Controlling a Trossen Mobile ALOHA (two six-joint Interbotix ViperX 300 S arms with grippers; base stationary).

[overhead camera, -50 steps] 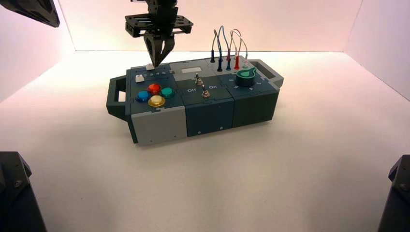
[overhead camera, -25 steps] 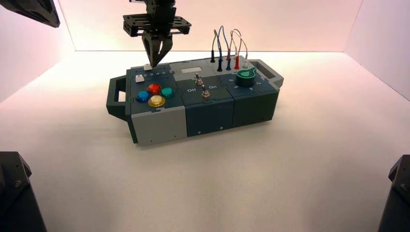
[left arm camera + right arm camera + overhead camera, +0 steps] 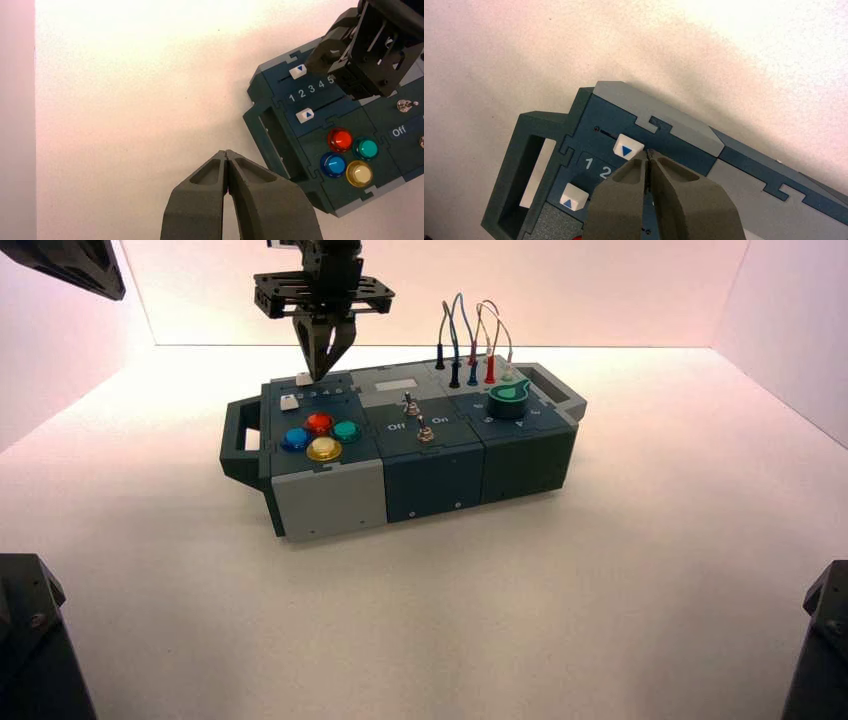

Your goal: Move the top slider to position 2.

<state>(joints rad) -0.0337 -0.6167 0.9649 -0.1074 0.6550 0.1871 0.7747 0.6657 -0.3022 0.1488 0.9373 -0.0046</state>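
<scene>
The top slider [image 3: 628,147] is a small white cap with a blue arrow, on the box's far left corner [image 3: 304,378]. Its arrow points about at the printed 2 [image 3: 605,172] of the numeral row. My right gripper [image 3: 648,155] is shut, and its tips hover just beside the cap, on the side of the higher numbers. In the high view the right gripper [image 3: 321,371] hangs down over that corner. The left gripper [image 3: 226,152] is shut on nothing and is held over the bare table, well off the box's handle end.
A second white slider cap [image 3: 573,196] sits by the 1. Red, teal, blue and yellow round buttons [image 3: 320,435] lie nearer the front. Toggle switches [image 3: 416,418], a green knob [image 3: 508,398] and plugged wires [image 3: 472,345] stand to the right. A handle [image 3: 238,438] sticks out on the left.
The right gripper's fingers have stayed shut and moved slightly left. The top slider cap sits a little farther left than a second ago. The left arm has not moved.
</scene>
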